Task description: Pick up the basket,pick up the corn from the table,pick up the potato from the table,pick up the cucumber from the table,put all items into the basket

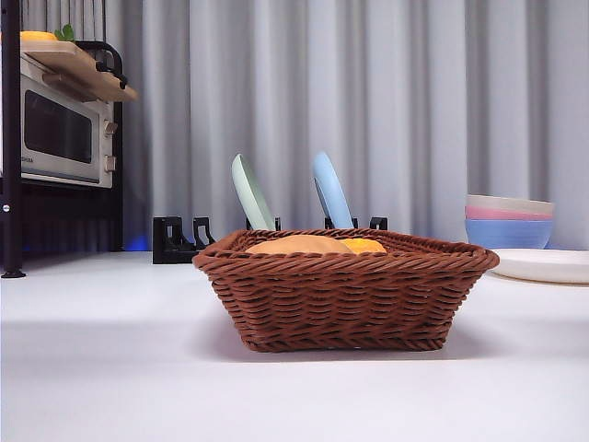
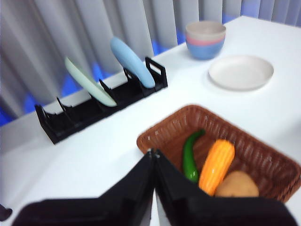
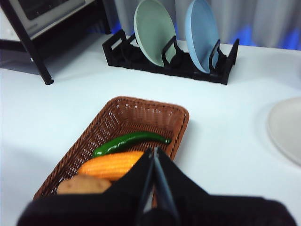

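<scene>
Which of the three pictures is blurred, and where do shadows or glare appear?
Left wrist view: soft throughout, the plate rack and bowls smeared. Right wrist view: sharper, with a highlight along the cucumber. Front view: crisp; the basket casts a faint shadow on the table.

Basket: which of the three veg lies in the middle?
The corn, the ribbed orange-yellow cob, lies between the green cucumber and the tan potato in the basket.

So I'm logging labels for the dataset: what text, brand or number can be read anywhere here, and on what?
None can be read.
Microwave: a small dark mark at the door's lower left corner in the front view, too small to read.
Basket, vegetables, plates, bowls: no text visible.
</scene>
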`<state>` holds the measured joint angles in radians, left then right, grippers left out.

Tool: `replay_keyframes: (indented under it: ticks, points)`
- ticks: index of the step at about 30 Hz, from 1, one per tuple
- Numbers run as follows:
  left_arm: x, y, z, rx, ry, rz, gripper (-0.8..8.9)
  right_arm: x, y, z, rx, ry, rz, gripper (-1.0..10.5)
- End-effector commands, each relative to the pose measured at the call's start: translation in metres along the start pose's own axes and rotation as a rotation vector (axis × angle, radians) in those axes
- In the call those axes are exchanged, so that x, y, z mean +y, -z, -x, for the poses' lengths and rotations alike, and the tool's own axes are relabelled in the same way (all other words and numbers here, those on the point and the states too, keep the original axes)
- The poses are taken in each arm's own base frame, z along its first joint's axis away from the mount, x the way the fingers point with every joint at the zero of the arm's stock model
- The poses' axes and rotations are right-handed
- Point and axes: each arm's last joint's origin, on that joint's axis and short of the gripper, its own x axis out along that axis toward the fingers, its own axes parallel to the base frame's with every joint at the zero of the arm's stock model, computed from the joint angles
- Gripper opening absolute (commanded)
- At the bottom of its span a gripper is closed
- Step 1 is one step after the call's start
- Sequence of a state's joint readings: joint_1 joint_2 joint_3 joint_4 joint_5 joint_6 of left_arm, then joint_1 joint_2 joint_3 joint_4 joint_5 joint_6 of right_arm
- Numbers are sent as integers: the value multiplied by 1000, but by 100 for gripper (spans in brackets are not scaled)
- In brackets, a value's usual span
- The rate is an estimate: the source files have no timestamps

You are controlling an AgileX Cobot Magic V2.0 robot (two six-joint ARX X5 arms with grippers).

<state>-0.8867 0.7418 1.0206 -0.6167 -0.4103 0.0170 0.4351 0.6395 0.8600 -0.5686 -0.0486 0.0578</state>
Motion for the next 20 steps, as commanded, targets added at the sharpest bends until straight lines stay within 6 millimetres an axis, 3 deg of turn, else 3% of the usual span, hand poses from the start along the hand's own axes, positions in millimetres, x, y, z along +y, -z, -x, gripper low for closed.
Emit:
replay_keyframes:
  ticks: [1,4,10,20]
  points:
    - [-5,30,-10,40,3,7,-8,0,14,4,11,1,-3,-12]
    - [-7,48,-11,165,20,92,-3,-1,18,5,41,4,-32,2]
    - [-8,66,-14,363,-5,22,-3,-1,20,5,64,5,-32,2]
    - [-9,67,-12,375,7,13,-3,-1,20,5,65,5,-32,2]
